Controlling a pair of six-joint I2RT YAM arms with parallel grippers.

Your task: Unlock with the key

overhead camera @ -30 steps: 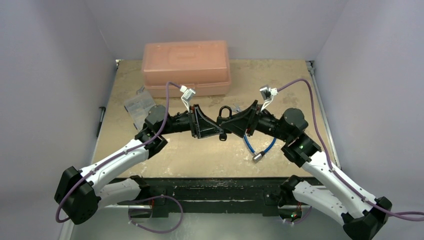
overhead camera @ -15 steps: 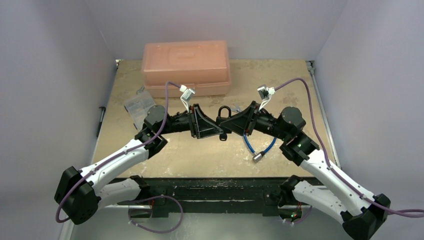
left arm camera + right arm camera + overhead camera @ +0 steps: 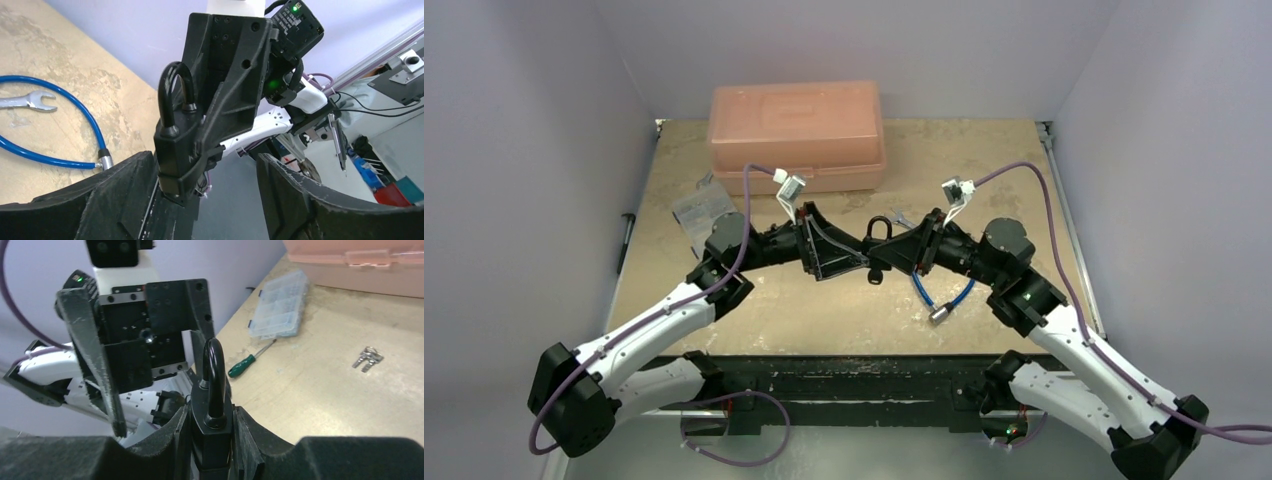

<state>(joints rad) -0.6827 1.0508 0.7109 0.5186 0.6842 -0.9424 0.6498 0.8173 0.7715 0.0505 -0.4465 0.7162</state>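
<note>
Right gripper [image 3: 212, 430] clamped on black padlock [image 3: 175, 145], left gripper [image 3: 205, 162] spread wide around its lower end, tiny black-headed key [image 3: 876, 273] at the lock's base, blue cable [image 3: 60, 161] and silver wrench [image 3: 30, 101] beside, salmon plastic box [image 3: 796, 130] behind.

our left arm [image 3: 659, 318] and right arm [image 3: 1079, 345] bend inward, wrists facing each other mid-air. our left gripper [image 3: 204, 157] stands with its fingers spread wide, gripping nothing. our right gripper [image 3: 212, 415] is clamped on the padlock [image 3: 172, 150], which sits between our left fingers.
</note>
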